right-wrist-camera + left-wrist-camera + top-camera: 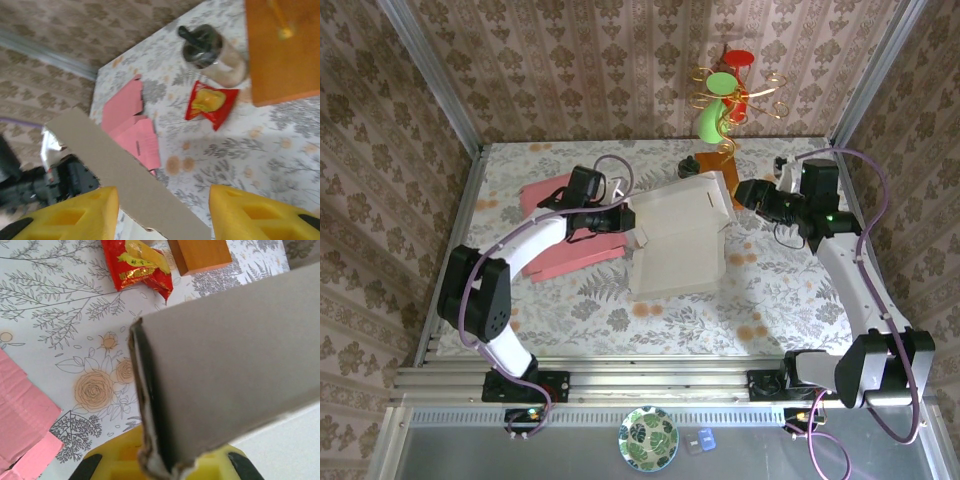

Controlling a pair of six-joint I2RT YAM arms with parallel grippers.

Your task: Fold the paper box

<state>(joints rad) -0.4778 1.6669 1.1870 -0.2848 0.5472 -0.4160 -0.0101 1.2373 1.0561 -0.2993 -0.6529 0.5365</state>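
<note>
Clamped jaws of the left gripper (625, 220) are pinching the nine-o'clock edge of a stiff grey-white card (680, 240), while the right gripper (162, 195) is straddling its two-o'clock corner, yellow jaws standing apart. At nine o'clock the paper box (585, 262) is lying flat, creased pink face up, the left arm (535, 245) hiding its long axis. Beyond, a jar (212, 50) is holding something pale.

Floral tablecloth (770, 290) covers the table. Orange block (282, 55) sits at the far edge, with a gold wire ornament (730, 95) bearing green and red pieces above it. Dark-lidded jar (212, 50) just beside the block. Red snack packet (210, 104) near the jar, flat on the cloth. Leaf-patterned plate (648, 438) on the near ledge, well apart
</note>
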